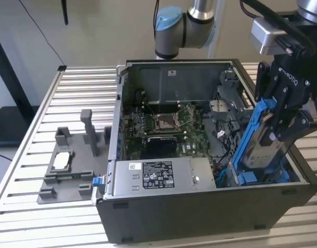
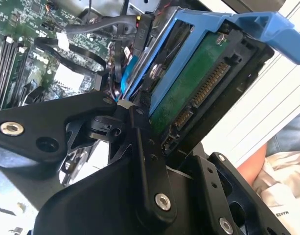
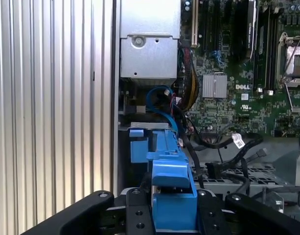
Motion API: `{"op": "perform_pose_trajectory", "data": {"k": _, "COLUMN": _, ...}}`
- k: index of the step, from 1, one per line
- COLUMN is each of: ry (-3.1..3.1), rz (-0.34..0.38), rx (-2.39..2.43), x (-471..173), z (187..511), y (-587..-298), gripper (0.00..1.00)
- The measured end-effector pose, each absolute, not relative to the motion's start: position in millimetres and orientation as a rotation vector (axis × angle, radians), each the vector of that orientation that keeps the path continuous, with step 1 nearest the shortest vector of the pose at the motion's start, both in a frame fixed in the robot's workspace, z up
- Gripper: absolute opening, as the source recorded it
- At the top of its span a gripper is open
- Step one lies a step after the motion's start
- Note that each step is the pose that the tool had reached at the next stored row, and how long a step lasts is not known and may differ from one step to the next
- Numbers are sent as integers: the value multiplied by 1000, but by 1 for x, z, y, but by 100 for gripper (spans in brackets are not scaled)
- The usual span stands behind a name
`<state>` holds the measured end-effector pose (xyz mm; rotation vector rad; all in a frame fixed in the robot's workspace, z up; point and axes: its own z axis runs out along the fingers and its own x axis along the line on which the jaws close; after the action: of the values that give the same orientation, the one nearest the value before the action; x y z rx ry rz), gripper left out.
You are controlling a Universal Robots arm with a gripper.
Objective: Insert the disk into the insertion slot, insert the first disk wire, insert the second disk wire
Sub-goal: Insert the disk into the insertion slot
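Claw: my claw (image 1: 280, 122) is drawn in until it clamps across the disk's blue carrier frame (image 3: 172, 196), and it has nothing else in hold.
Disk: the disk (image 1: 265, 153) hangs tilted. In the exterior view its lower end is down in the computer case (image 1: 199, 217), at about 3 o'clock from the motherboard (image 1: 166, 129), and its upper end leans toward 1 o'clock.
Insertion slot: the insertion slot (image 1: 250, 179), grey with blue tabs, lies just under the disk's lower end. I cannot tell whether the disk has entered it.
Handling: I judge the disk stiff, weighty for its bulk and easily hurt by a knock. Its smooth metal face could slip.
Hold: the carrier's side rails look like the best place to grip, clear of the bare green circuit board (image 2: 186, 95) and the connector pins (image 2: 208, 83).
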<state>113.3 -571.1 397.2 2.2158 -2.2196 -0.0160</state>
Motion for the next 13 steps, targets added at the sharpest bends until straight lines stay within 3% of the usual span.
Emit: {"op": "perform_pose_trajectory", "data": {"k": 13, "ry": -2220, "rz": -16, "rx": 2216, "x": 113, "z": 383, "y": -571, "gripper": 33}}
